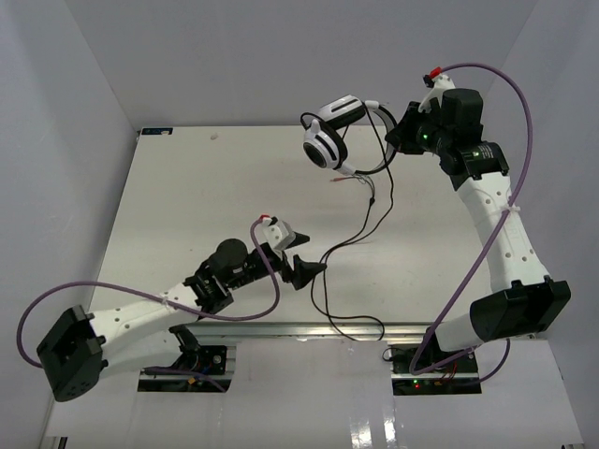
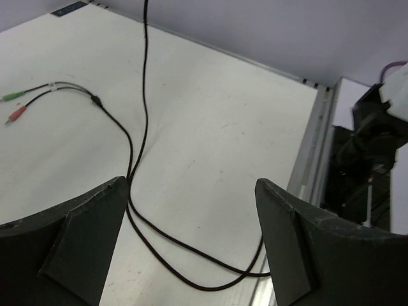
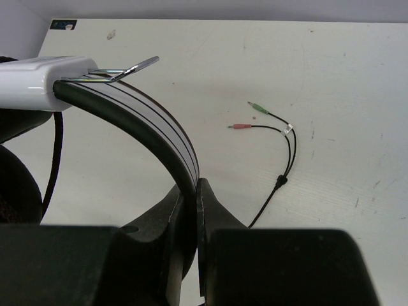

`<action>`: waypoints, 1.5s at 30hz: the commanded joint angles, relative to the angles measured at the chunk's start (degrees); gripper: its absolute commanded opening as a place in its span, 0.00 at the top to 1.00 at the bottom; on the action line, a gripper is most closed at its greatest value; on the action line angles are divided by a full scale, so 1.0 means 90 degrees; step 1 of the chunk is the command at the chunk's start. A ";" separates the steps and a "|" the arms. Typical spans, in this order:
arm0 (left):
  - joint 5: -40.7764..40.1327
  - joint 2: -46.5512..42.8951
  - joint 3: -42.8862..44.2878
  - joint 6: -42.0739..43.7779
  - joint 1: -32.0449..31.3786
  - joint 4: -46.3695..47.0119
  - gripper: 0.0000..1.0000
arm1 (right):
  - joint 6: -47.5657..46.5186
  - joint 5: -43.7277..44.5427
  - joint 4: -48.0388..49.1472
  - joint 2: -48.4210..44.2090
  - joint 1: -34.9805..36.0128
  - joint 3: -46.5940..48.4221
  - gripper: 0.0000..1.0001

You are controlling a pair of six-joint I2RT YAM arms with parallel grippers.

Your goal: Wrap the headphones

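Note:
The headphones hang above the far table, held up by their black-and-white headband. My right gripper is shut on that headband; its jaws pinch the band. The thin black cord drops from the ear cups to the table and loops near the front edge. Its green and red plugs lie on the table under the headphones. My left gripper is open and empty, well above the table. The cord loop lies between and beyond its fingers, untouched.
Thick purple robot cables arc from both arms. The metal rail along the table's front edge lies just past the cord loop, with the right arm's base beyond it. White walls enclose the table on three sides.

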 commanded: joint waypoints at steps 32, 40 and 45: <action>-0.0278 0.7754 0.4756 0.0454 -0.0641 0.5866 0.57 | 0.0895 -0.1035 0.1046 -0.1034 -0.0066 -0.0677 0.92; -0.0192 0.7261 0.4187 0.0328 -0.0670 0.6064 0.97 | 0.0822 -0.0895 0.1054 -0.1020 -0.0153 -0.0723 0.92; -0.0344 0.6385 0.3244 0.0187 -0.0717 0.6288 1.00 | 0.0697 -0.0722 0.0958 -0.0973 -0.0231 -0.0647 0.92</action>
